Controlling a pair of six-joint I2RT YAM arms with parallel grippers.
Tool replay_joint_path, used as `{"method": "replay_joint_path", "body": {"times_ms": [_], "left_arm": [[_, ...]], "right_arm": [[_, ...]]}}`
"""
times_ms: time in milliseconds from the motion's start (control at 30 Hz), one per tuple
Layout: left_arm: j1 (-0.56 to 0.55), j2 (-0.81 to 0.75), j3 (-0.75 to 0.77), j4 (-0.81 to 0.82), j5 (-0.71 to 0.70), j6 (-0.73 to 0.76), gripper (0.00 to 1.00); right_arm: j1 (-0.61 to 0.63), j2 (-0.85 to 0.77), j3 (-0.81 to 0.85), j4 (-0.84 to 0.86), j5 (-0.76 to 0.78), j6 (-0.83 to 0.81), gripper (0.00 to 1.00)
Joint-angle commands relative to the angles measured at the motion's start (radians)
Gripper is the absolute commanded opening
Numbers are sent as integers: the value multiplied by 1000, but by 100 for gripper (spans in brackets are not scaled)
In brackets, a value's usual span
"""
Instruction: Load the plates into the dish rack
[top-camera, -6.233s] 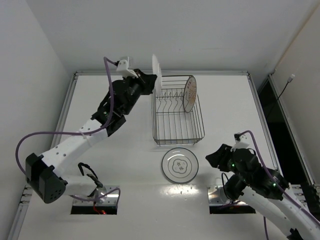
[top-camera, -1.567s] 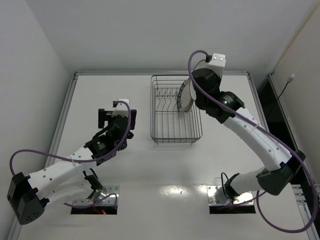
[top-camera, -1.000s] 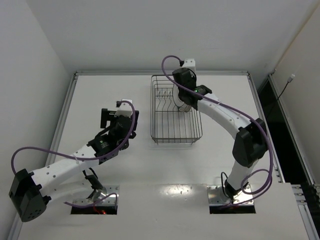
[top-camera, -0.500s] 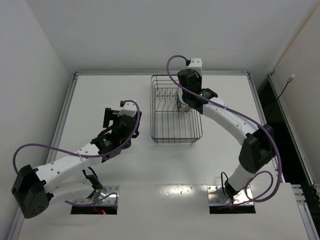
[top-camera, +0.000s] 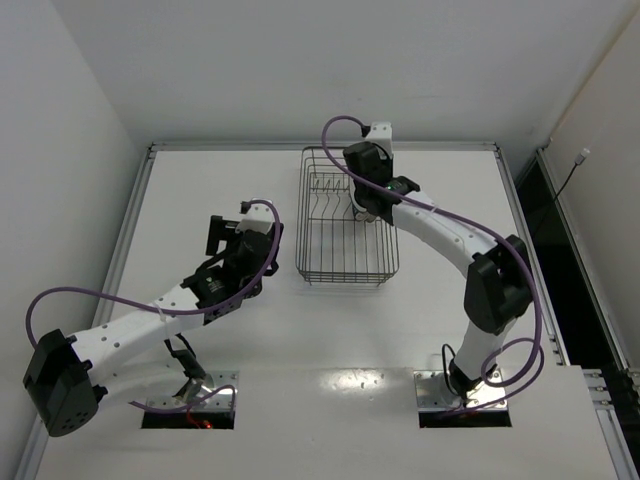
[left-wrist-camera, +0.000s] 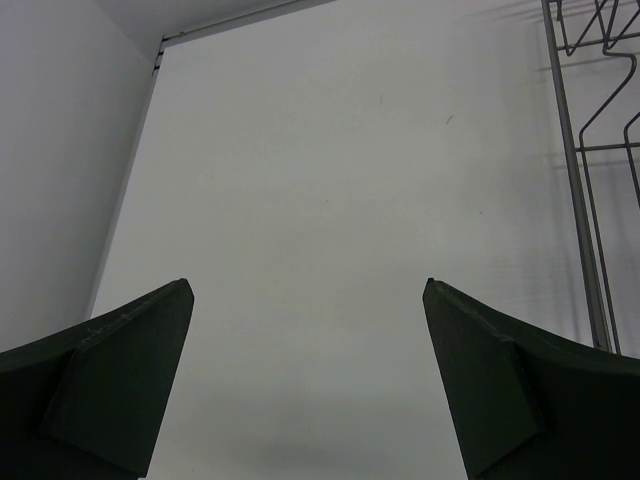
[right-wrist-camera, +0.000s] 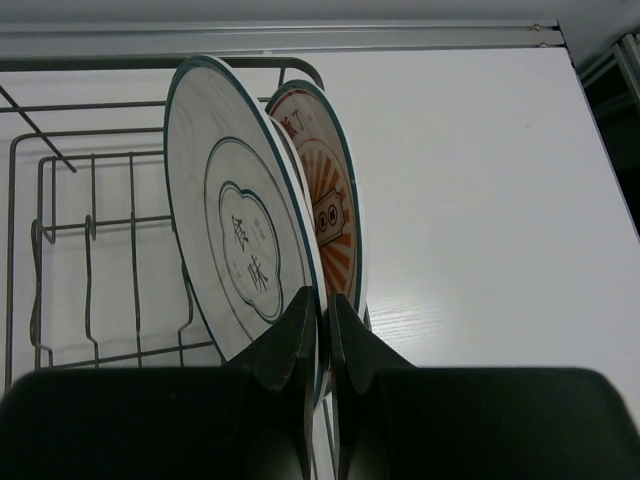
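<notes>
The dish rack (top-camera: 300, 220) stands at the back middle of the table. Three plates stand upright in it, side by side. The right wrist view shows a white plate with a thin dark rim ring and a centre motif (right-wrist-camera: 240, 250). Behind it is a plate with orange and teal decoration (right-wrist-camera: 325, 200). My right gripper (right-wrist-camera: 322, 300) is shut on the lower rim of the dark-ringed plate; from above, the right gripper (top-camera: 368, 205) hides most of the plates. My left gripper (left-wrist-camera: 308, 290) is open over bare table, left of the rack.
The rack's wire side (left-wrist-camera: 570, 150) shows at the right edge of the left wrist view. Upright tines (right-wrist-camera: 91, 250) stand free to the left of the plates. A raised rail (top-camera: 140, 200) borders the table on the left, and walls close in behind.
The right wrist and its plate shifted slightly left inside the rack, and the rack slid a little left with them. The left arm has moved down and away from the rack, and its gripper has opened.
</notes>
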Motion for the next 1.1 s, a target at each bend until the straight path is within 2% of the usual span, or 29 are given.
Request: {"method": "replay_joint_path", "body": {"times_ms": [0,100,233,400,733,967,1067], "left_arm": [[-9,-3,40,18,-2,-12,100],[-9,-3,40,18,-2,-12,100],[-9,-3,40,18,-2,-12,100],[-9,-23,40,18,-2,-12,100],[-9,-54,40,18,7,-12,100],[-9,-63,40,18,26,-12,100],[-9,-63,40,18,26,-12,100]], "right_arm": [[5,37,21,-20,-32,29,0],[44,38,48,-52,-17,29,0],[117,38,105,-112,225,74,0],[162,88,243,-228,344,88,0],[151,194,375,-330,378,125,0],[124,243,394,-351,344,155,0],[114,234,349,-339,344,166,0]]}}
